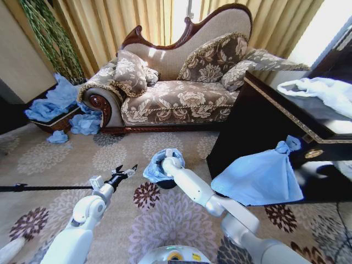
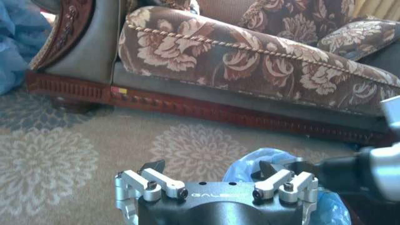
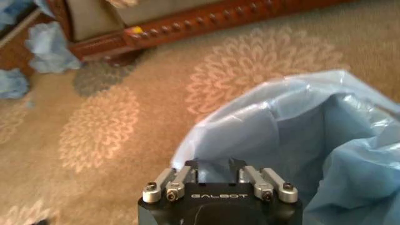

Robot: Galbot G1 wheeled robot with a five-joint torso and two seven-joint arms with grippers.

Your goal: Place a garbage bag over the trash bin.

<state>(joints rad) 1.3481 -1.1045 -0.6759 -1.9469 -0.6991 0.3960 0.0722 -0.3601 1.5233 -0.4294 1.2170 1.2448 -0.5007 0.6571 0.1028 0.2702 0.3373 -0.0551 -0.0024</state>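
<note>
One garbage bag (image 1: 158, 165) drapes one black bin (image 1: 166, 182) on the carpet (image 1: 66, 159) before the sofa (image 1: 181, 82). The right gripper (image 3: 216, 165) reaches inside the bag, jaws partly open at its film. The left gripper (image 1: 125, 172) hovers beside, jaws apart.

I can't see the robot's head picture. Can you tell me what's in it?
The right pincer is at the blue bag over the black bin on the carpet. The left pincer, open, is beside it, with a sofa behind.

Left tool (image 1: 125, 172) open, low; right tool (image 3: 214, 165) partly open, outstretched.
</note>
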